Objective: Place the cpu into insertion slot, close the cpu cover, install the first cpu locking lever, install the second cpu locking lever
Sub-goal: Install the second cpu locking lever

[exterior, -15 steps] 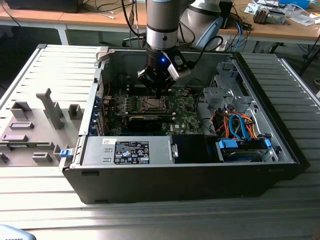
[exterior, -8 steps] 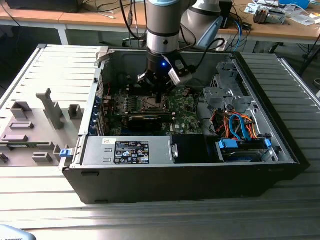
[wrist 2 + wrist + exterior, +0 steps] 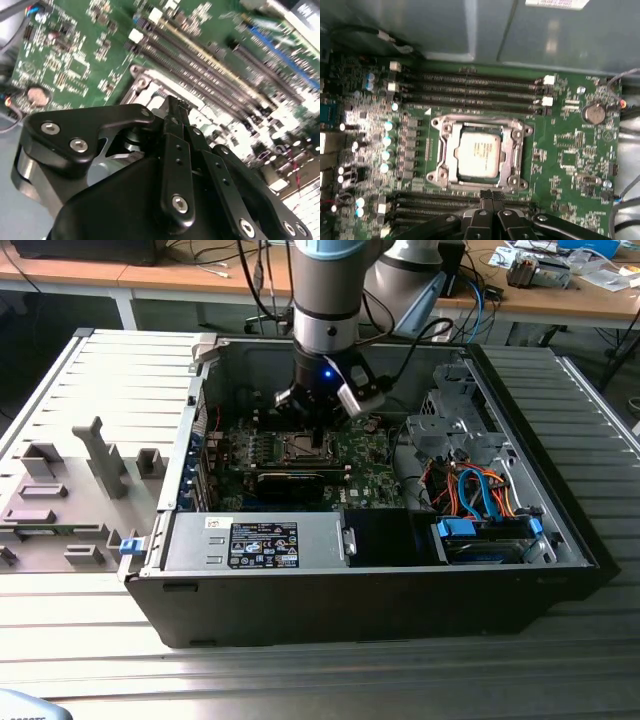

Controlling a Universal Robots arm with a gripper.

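An open computer case [image 3: 400, 570] is seen at the centre of the exterior view, lying on a ribbed metal table [image 3: 300, 680]; the arm descends from the upper middle of the frame into the case, with the gripper [image 3: 315, 435] directly above the green circuit board [image 3: 365, 455].

In the first wrist view the cpu [image 3: 479, 151] is seen at the centre of the frame, pale silver face up, seated flat inside the insertion slot [image 3: 445, 155]; the metal rim of the slot surrounds it on all sides. The cpu cover [image 3: 479, 121] is read as the grey frame bordering the chip; whether it is fully down cannot be told.

The gripper [image 3: 490, 197] is seen at the lower middle of the first wrist view, fingertips pressed together with no gap and nothing held between them, just beside the near edge of the slot. In the second wrist view the gripper [image 3: 179, 106] appears the same, tips together above the socket frame; long memory slots [image 3: 210, 60] run across the upper right.
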